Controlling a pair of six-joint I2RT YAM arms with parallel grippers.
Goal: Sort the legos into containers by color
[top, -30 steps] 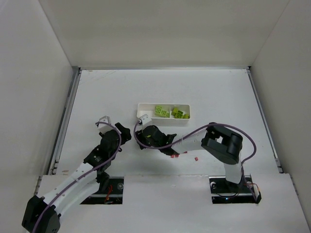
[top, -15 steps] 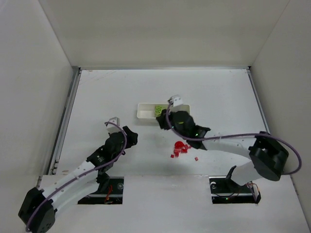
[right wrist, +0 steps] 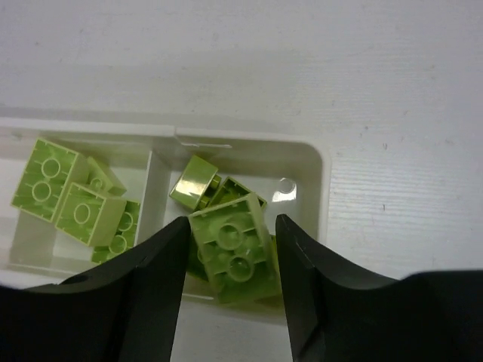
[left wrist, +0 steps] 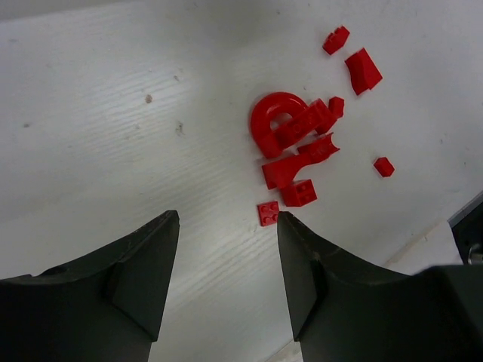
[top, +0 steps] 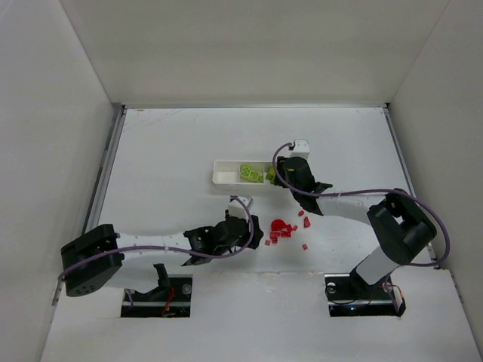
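Observation:
The white three-compartment tray (top: 223, 176) lies at mid-table. Lime-green bricks (top: 249, 172) fill its middle compartment (right wrist: 68, 197). My right gripper (top: 285, 177) hangs over the tray's right compartment (right wrist: 321, 175), open around a lime-green brick (right wrist: 234, 253) that is underside-up above two more green bricks. The red legos (top: 284, 228) lie scattered on the table in front of the tray, including a rounder red piece (left wrist: 273, 121). My left gripper (top: 258, 234) is open and empty just left of them (left wrist: 227, 226). A tiny red plate (left wrist: 267, 213) lies at its right fingertip.
The tray's left compartment (top: 226, 177) holds nothing. Loose red bits (top: 306, 222) lie to the right of the pile. White walls enclose the table on three sides. The right arm's elbow (top: 400, 219) stands at the right.
My right gripper has swung from left of the red pile up to the tray's right end. My left arm has swept right and now lies low beside the red pieces.

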